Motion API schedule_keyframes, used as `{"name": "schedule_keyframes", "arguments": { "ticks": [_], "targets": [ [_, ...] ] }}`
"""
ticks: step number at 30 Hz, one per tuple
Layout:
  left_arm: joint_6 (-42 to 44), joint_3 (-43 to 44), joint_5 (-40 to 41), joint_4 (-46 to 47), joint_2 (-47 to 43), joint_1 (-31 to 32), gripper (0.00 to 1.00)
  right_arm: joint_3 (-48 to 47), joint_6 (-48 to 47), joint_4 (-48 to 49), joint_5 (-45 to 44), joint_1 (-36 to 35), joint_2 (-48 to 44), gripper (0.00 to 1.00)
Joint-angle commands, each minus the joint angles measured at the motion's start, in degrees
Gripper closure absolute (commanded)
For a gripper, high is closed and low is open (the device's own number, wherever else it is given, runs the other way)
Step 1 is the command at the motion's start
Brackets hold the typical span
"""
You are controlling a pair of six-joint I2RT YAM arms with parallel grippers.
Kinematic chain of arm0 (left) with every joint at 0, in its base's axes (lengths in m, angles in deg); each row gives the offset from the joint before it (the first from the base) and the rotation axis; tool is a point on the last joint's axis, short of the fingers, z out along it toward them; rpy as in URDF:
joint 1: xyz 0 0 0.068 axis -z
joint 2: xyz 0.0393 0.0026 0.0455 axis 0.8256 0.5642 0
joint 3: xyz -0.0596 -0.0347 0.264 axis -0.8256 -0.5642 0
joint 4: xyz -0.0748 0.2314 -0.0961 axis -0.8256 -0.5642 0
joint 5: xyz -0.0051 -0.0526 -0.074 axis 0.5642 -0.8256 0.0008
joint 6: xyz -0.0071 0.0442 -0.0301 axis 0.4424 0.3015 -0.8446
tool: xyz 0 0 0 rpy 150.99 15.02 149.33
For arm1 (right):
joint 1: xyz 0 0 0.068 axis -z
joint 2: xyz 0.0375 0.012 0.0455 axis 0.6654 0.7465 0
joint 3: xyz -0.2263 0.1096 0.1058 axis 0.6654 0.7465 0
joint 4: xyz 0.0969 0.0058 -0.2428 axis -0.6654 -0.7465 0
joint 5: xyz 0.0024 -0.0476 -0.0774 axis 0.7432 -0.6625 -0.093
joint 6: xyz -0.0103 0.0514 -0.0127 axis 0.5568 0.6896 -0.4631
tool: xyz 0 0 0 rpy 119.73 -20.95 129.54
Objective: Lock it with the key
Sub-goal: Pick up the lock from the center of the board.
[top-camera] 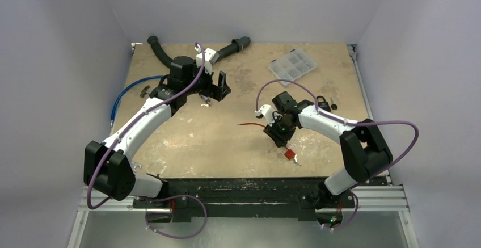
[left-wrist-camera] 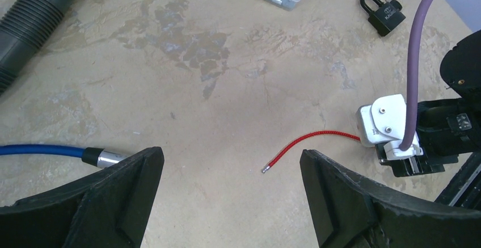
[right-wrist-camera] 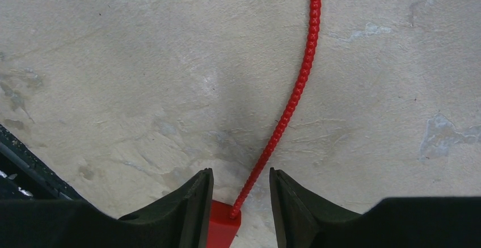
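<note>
The left jaws gape wide, holding nothing, above the tabletop (top-camera: 227, 146) toward 11 o'clock. The right jaws are narrowed to a slim gap, straddling the red cable (right-wrist-camera: 300, 78) where it enters the red lock (right-wrist-camera: 223, 225), without pinching it. The key (top-camera: 297, 162) lies just beside the lock, at its 4 o'clock.

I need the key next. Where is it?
Top view: the key lies right of centre, by the table near edge, just beside the red lock body.

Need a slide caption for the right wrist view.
Right tool straddling the red cable where it meets the red lock body, on the scuffed table.
</note>
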Motion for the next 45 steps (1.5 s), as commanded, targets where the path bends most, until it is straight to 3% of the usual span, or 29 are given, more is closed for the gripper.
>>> {"name": "schedule_keyframes", "arguments": {
  "ticks": [1, 15, 19, 24, 29, 34, 45],
  "targets": [
    [1.34, -0.5, 1.02, 0.76, -1.94, 0.07, 0.0, -0.18, 1.32, 1.45, -3.18, -0.87, 0.35, 0.52],
    [2.42, 0.7, 1.23, 0.76, -1.56, 0.07, 0.0, 1.93, 0.38, 3.43, -6.61, -1.16, 3.67, 0.61],
    [2.0, 0.9, 1.17, 0.56, -1.26, -0.14, 0.0, 2.77, -0.35, 4.4, -6.83, -1.31, 3.62, 0.72],
    [0.21, 0.69, -1.33, 0.67, -1.12, -1.45, 0.0, 4.06, -1.6, 5.91, -5.73, -1.42, 0.65, 1.0],
    [0.46, 1.19, -4.44, -0.27, -0.97, -2.75, 0.0, 3.45, -0.65, 8.9, -6.45, -1.45, -4.21, 1.0],
    [2.55, 3.68, -13.68, -3.15, 0.82, -4.06, 0.0, 1.87, -0.62, 11.02, -7.67, -1.46, -9.28, 1.0],
    [16.41, 10.61, -33.83, -18.57, 7.63, -3.26, 0.04, -0.31, -7.8, 16.75, -7.63, -1.52, -20.88, 1.0]
  ]
}}
